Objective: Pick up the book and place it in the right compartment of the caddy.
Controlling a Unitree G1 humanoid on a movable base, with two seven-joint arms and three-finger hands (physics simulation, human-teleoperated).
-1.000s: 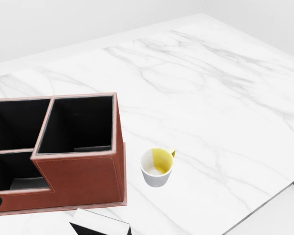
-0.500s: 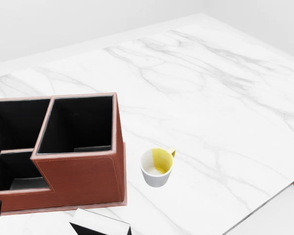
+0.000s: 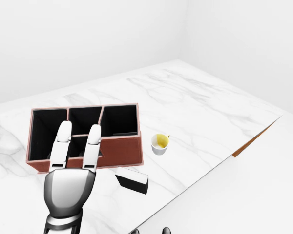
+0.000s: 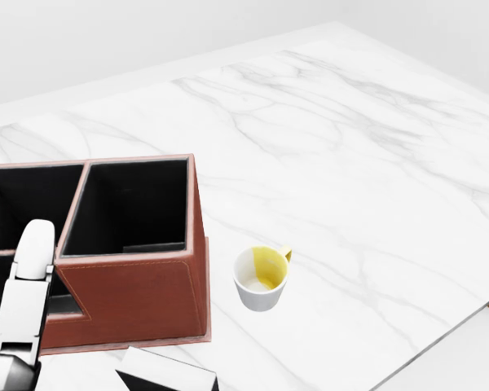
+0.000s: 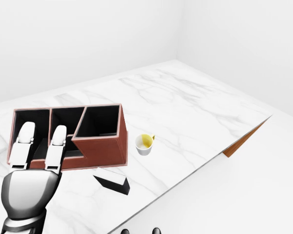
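The brown leather caddy (image 3: 119, 150) stands on the white marble table (image 3: 195, 107), with several dark compartments; its right compartment (image 4: 130, 208) is open at the top. The book (image 3: 133, 180), black with a white face, stands upright on the table just below the caddy's right corner. My left hand (image 3: 79, 126) is raised at the lower left, its white fingers (image 3: 63, 144) straight and spread, open, holding nothing. It overlaps the caddy's left half in the eye views and is left of the book. Two dark tips at the bottom edge (image 3: 163, 230) may be my right hand.
A white cup with a yellow inside (image 4: 261, 278) stands to the right of the caddy, close to the book. The table's near edge (image 3: 210, 170) runs diagonally from bottom centre to the right, with a brown wooden strip (image 3: 254, 139) showing.
My left hand has risen into the head view from the lower left; its white finger now stands over the caddy's left part. Caddy, cup and book have not moved.
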